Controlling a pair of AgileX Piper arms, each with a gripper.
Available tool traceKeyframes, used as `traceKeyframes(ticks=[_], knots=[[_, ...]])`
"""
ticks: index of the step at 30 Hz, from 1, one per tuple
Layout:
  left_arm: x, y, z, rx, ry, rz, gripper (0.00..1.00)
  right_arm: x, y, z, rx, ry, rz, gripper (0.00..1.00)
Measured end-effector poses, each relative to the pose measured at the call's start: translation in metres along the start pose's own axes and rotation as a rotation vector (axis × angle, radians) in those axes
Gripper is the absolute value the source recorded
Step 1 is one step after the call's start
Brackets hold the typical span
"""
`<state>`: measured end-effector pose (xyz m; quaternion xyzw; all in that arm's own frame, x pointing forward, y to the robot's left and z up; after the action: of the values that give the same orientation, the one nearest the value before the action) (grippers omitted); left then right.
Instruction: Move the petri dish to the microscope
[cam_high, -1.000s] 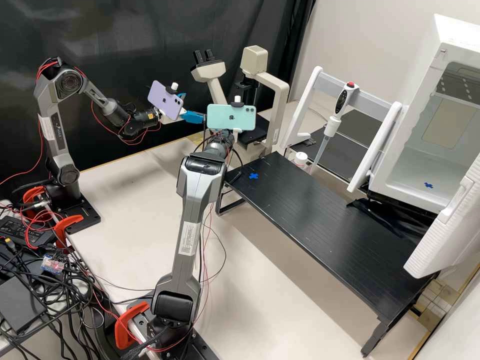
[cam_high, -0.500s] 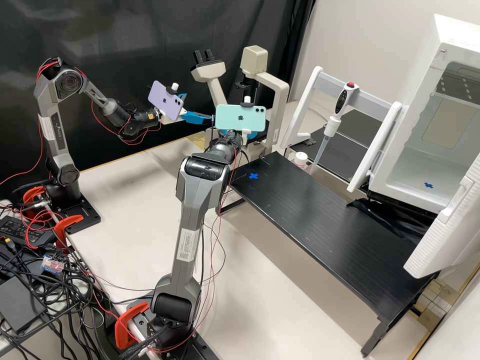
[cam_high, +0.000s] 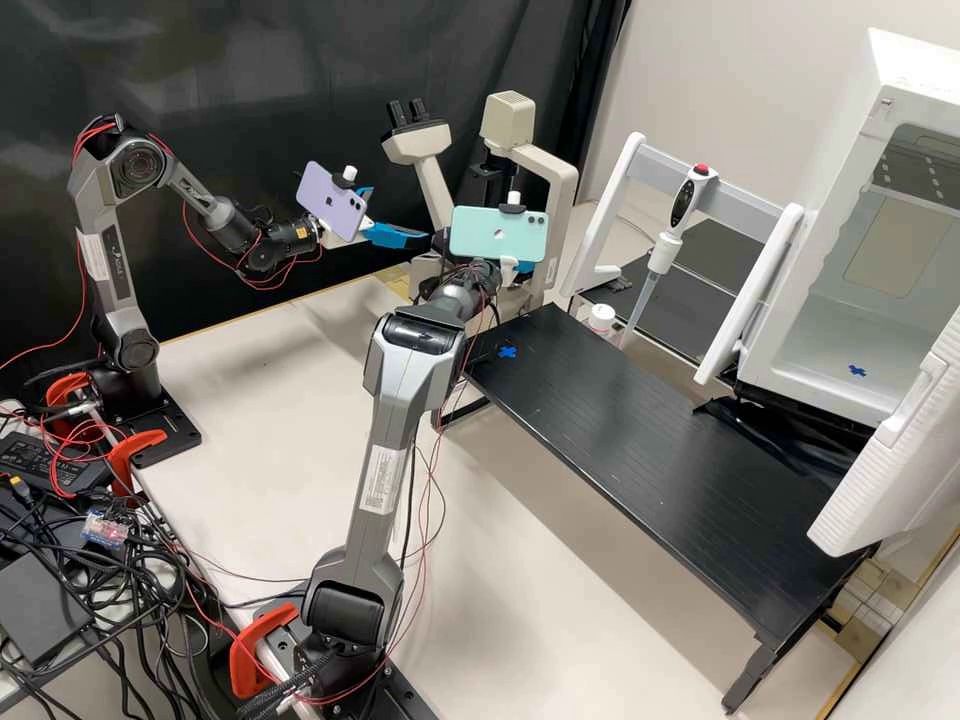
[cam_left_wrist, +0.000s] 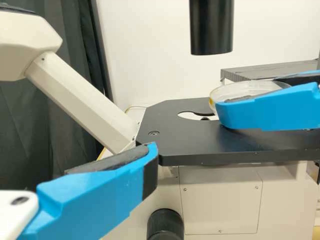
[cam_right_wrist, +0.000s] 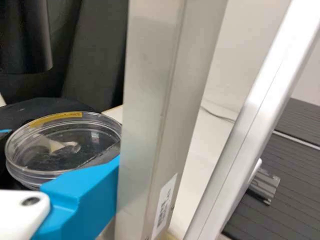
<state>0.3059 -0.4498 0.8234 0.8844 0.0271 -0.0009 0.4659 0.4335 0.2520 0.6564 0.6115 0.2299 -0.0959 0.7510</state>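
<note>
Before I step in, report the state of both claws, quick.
Left claw: open, nothing between its fingers.
Right claw: closed on the clear round dish.

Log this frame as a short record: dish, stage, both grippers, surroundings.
Dish: petri dish, pinched by the right gripper
Dish location: at the black stage of the microscope; contact with the stage cannot be told
Left gripper: open and holding nothing, beside the microscope
Task state: dish at the microscope, not yet released
Pipette: upright at a slant, in a white stand
Cabinet: white, door open
Low black table: blue cross on top
</note>
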Motion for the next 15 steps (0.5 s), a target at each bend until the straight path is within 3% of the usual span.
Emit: traceKeyframes(ticks=[9,15], knots=[[0.0,0.0,0.0,0.0,0.0,0.0,1.0,0.0012,-0.0044,0.0042,0.012,0.004,-0.012,0.0],[0.0,0.0,0.0,0.0,0.0,0.0,1.0,-0.0068,-0.0029,-0.0002,0.053,0.026,-0.019,0.0]])
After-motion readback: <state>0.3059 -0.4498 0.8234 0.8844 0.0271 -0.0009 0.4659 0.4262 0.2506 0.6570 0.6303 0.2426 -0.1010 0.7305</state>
